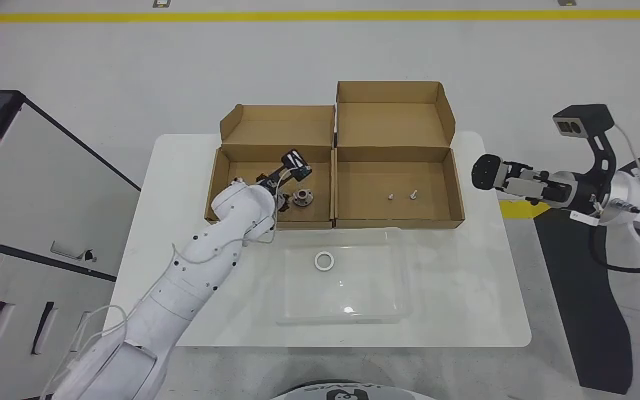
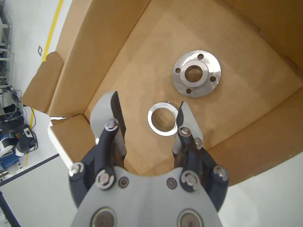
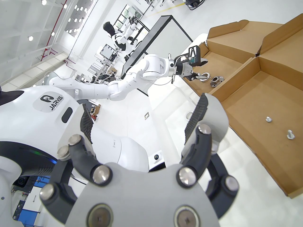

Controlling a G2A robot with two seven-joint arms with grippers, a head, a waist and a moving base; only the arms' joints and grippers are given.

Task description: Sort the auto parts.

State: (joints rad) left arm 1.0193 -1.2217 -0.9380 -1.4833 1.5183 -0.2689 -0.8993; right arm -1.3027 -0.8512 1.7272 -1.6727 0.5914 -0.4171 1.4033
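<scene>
My left gripper (image 1: 283, 198) hangs open inside the left cardboard box (image 1: 250, 165). A plain metal ring (image 2: 162, 132) sits between its spread fingers, close against one finger (image 2: 183, 116), apparently on the box floor. Just beyond it lies a round metal flange (image 2: 208, 60) with several bolt holes, also seen in the top view (image 1: 303, 197). The right wrist view shows the same left gripper (image 3: 197, 75), ring (image 3: 208, 74) and flange (image 3: 216, 81). My right gripper (image 3: 144, 116) is open and holds nothing. It hovers off the table's right side (image 1: 480, 172).
The right cardboard box (image 1: 400, 170) holds two small bolts (image 1: 393, 196) (image 1: 411, 192). A clear plastic tray (image 1: 380, 290) in front of the boxes contains one white ring (image 1: 324, 261). Both box lids stand open at the back. A black-framed table stands to the left.
</scene>
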